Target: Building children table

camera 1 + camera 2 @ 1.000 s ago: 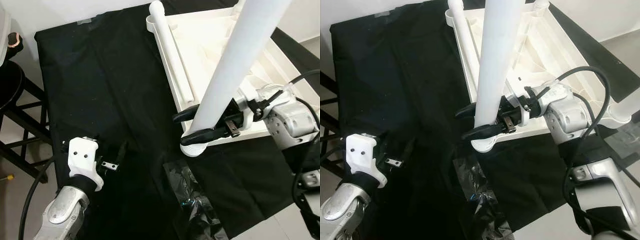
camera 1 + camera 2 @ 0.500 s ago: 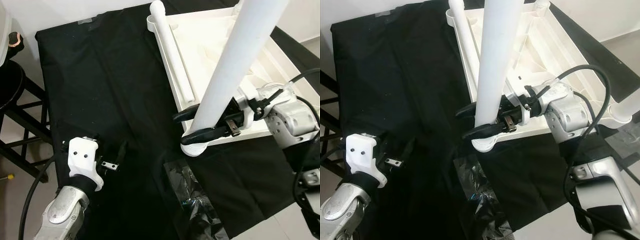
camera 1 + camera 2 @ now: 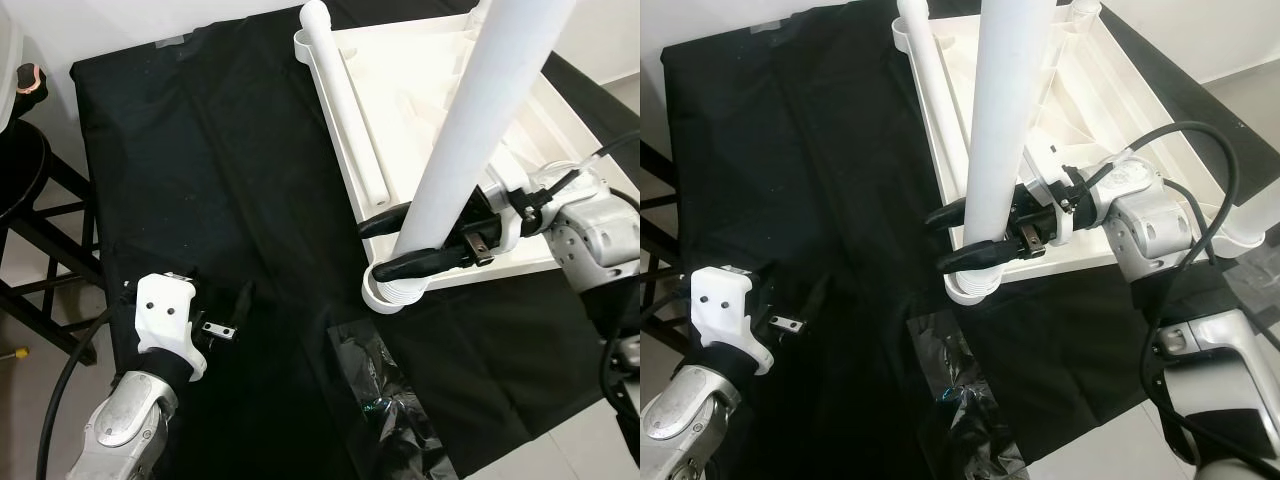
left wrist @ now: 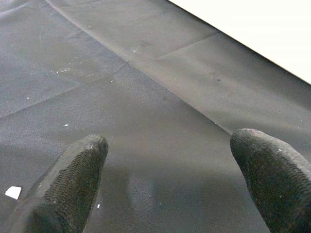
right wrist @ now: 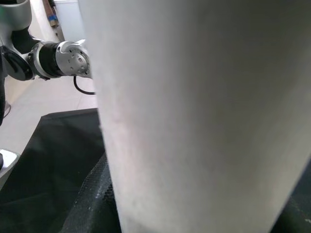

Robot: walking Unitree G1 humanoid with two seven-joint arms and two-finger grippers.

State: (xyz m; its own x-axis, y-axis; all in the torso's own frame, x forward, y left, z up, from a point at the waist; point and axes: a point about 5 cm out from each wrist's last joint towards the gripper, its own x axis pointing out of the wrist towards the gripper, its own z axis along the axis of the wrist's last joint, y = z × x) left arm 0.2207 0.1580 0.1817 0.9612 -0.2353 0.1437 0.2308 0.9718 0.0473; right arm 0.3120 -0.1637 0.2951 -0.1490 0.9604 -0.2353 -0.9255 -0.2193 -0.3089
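The right gripper [image 3: 400, 240] is clamped around the upright white table leg [image 3: 470, 140], whose lower end is held just over the corner socket [image 3: 392, 297] of the overturned white tabletop [image 3: 420, 90]. The left gripper [image 4: 170, 184] hovers with fingers spread, empty, above the black cloth [image 3: 200, 180].

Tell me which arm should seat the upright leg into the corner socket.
Right. Its gripper is clamped around the leg just above the socket of the tabletop. The left gripper hovers open over the cloth, apart from it.
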